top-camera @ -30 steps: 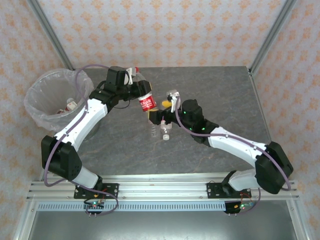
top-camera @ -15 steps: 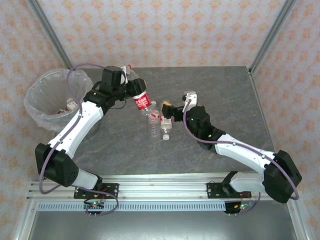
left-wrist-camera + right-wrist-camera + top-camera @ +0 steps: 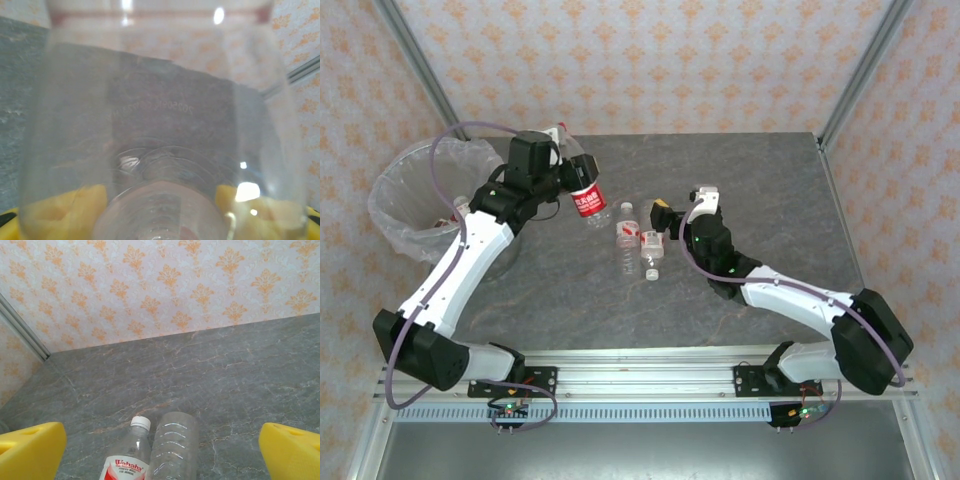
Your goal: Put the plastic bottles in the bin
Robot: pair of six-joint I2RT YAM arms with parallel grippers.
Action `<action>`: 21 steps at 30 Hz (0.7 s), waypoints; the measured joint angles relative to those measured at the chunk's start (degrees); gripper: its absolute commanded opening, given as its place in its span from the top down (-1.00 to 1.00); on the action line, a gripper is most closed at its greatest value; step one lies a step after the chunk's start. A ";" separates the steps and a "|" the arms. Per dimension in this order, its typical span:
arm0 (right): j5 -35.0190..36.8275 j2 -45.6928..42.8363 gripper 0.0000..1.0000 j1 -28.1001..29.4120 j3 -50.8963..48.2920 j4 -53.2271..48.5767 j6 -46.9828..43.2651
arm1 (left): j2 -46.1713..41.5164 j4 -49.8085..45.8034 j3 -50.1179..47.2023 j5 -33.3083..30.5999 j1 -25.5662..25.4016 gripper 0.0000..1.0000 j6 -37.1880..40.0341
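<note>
In the left wrist view the held bottle is blurring and running off the top and bottom edges, the yellow finger pads smearing through it at the lower corners. In the right wrist view the bottom edge is cutting off the two bottles on the table. At upper left of the top view, what is lying in the bin is showing too small to tell.

- My table is a grey, marbled slab.
- Two plastic bottles lie on their sides near its middle, side by side.
- One bottle has a white cap and red-and-white wrap.
- The bottle beside it is clear.
</note>
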 measured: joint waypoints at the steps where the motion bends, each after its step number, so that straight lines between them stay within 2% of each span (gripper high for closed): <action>1: 0.02 0.17 -0.98 0.00 0.04 0.02 0.02 | -0.35 -0.22 0.33 -0.46 0.00 -0.16 0.04; 10: 0.00 0.98 -0.98 0.00 0.24 0.26 0.48 | -2.95 -3.10 3.91 -5.03 0.22 -0.15 2.01; 21: -0.26 1.27 -0.99 0.00 1.38 0.13 0.63 | -5.46 -7.65 12.20 -15.61 0.33 -0.16 7.17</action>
